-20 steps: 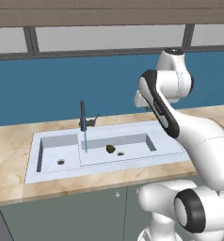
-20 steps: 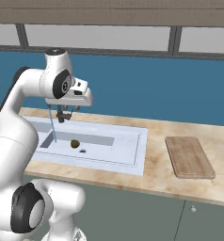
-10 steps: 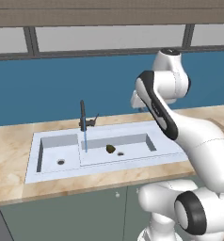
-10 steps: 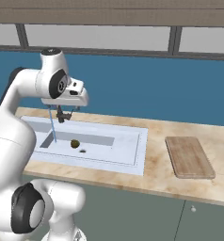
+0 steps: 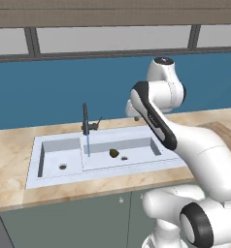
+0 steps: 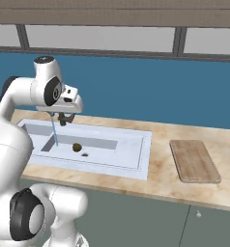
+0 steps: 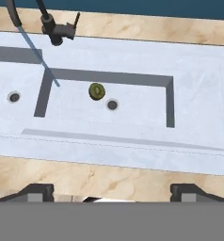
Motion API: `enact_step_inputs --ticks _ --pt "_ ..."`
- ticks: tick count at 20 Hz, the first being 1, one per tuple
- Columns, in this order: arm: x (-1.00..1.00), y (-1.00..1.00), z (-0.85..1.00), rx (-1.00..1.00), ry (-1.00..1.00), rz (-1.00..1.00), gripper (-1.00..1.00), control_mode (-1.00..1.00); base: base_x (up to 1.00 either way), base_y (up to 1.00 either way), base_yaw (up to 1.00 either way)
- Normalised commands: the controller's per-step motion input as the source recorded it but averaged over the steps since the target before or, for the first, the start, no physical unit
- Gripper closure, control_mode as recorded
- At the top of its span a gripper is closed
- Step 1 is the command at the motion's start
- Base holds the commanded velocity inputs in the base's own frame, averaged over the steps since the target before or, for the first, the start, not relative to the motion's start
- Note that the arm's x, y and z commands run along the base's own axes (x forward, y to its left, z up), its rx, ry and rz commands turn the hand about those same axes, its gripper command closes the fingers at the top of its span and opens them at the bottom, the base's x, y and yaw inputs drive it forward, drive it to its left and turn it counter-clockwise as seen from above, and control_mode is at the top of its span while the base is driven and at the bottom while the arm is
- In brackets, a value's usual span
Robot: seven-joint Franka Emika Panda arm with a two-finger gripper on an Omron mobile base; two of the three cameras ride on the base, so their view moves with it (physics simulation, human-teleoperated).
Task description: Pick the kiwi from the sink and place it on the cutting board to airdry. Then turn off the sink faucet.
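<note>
Opening step, the pick: hand (image 7: 111, 190) spread wide and empty, apparently well above the sink (image 7: 198, 84). Kiwi (image 7: 96, 91) in the wider basin beside the drain (image 7: 112, 104). Next: straight descent, fingers astride.

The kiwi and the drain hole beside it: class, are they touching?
Apart. The hand view shows white basin floor between the kiwi and the drain hole.

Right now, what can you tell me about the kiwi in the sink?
The kiwi is a small oval lump, olive-brown with a lighter spot in its middle. It lies on the white floor of the sink's wider basin, just beside the dark drain hole and apart from it. The faucet's thin blue stream lands off to one side and misses the kiwi. Nothing else touches the kiwi.
</note>
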Motion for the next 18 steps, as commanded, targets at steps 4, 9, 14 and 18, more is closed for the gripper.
enact_step_inputs --ticks 4,9,14,18 --pt "0.00 0.22 -0.38 0.00 -0.04 0.00 -1.00 -1.00 0.00 0.00 0.00" --pt "0.00 0.14 -0.32 0.00 -0.05 0.00 -1.00 -1.00 0.00 0.00 0.00" --pt "0.00 0.06 -0.22 0.00 -0.07 0.04 -1.00 -1.00 0.00 0.00 0.00" --pt "0.12 0.00 -0.15 0.00 -0.02 0.01 -1.00 -1.00 0.00 0.00 0.00"
